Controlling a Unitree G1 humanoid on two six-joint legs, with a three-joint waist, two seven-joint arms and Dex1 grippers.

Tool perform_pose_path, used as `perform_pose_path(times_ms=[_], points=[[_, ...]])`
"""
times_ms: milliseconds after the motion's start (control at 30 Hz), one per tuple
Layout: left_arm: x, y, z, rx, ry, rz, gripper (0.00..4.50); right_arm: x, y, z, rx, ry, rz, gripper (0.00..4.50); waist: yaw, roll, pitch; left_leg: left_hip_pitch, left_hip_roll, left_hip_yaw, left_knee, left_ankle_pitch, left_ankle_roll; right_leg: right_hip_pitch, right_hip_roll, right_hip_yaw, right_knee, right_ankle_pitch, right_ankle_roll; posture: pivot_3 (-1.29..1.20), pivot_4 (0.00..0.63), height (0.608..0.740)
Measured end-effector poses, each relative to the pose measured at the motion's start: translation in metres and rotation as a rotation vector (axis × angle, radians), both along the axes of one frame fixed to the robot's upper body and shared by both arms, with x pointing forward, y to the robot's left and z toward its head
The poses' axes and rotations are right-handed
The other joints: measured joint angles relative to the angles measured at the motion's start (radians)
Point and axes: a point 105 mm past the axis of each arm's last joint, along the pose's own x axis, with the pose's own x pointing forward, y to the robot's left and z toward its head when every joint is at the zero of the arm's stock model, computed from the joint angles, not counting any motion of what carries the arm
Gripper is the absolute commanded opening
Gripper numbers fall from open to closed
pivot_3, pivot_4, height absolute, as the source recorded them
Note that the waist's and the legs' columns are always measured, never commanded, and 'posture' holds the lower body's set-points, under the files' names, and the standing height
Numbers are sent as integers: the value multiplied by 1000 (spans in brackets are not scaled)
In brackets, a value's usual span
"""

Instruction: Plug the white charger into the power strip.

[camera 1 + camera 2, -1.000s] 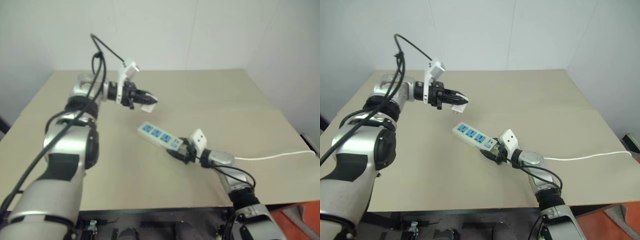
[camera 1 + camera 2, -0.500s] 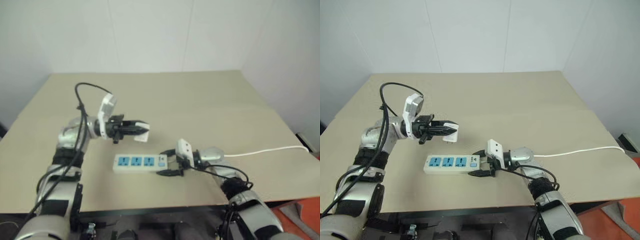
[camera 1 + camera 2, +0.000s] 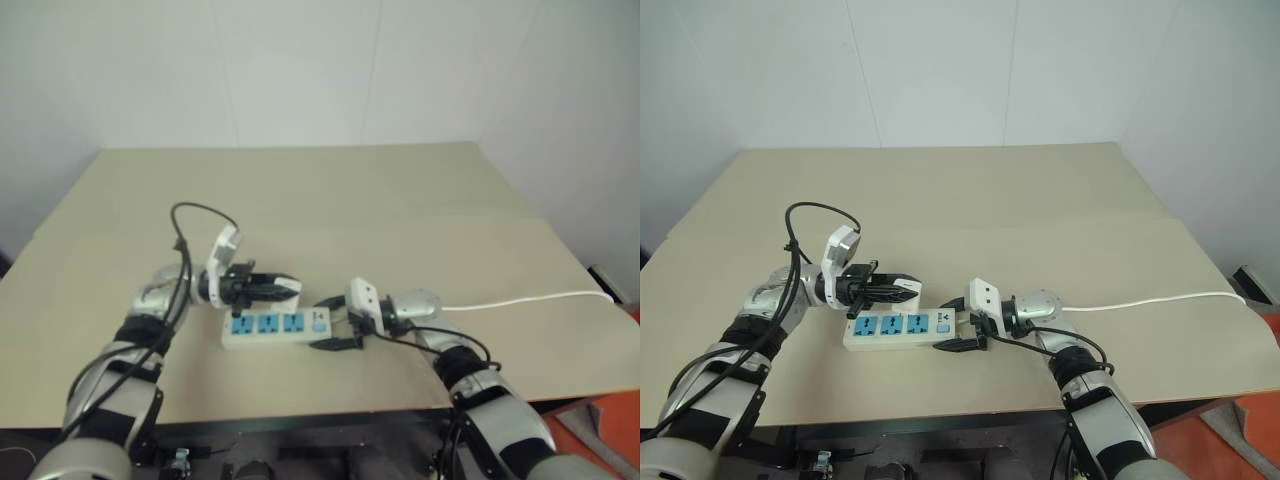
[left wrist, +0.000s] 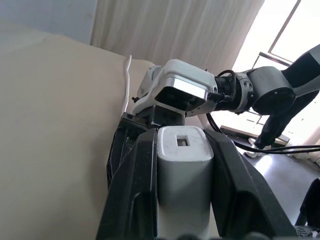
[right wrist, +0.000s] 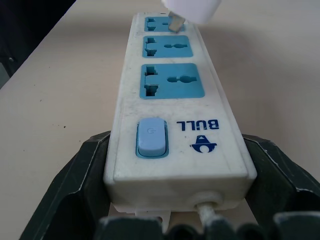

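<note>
The power strip [image 3: 898, 329] lies flat on the tan table, its three blue sockets facing up. My right gripper [image 3: 958, 322] is shut on its switch end, with one black finger [image 5: 85, 165] against each long side. My left gripper [image 3: 906, 290] points toward the right arm and is shut on the white charger [image 4: 182, 170]. The charger [image 5: 192, 7] hangs just over the strip, near the socket closest to the switch, and one metal prong [image 5: 175, 22] is still above the strip. The prong has not gone in.
The strip's thin white cord [image 3: 1160, 302] runs from the switch end to the table's right edge. The table's front edge [image 3: 940, 412] is close below the strip. Bare tabletop [image 3: 970, 200] stretches back to the white wall.
My left gripper has come down and back with the charger, to just over the strip. My right gripper swung the strip from slanted to crosswise early on, then kept still.
</note>
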Motion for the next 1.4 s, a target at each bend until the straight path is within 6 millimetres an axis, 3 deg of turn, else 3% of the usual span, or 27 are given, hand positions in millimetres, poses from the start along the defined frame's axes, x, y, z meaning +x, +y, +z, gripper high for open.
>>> perform_pose_path(times_ms=[400, 1400], points=[[-5, -14, -11, -7, -26, -39, 1020, 1, 0, -1, -6, 86, -27, 3420, 1, 0, 0, 0, 0, 0, 0, 0, 0, 0, 1, 1, 0, 0, 0, 0, 150, 740], [-9, -9, -35, -17, -107, 17, 1020, 0, 0, -3, -8, 92, -39, 3420, 2, 0, -5, 1, 0, 1, -1, 0, 0, 0, 1, 1, -2, 0, 1, 0, 150, 740]])
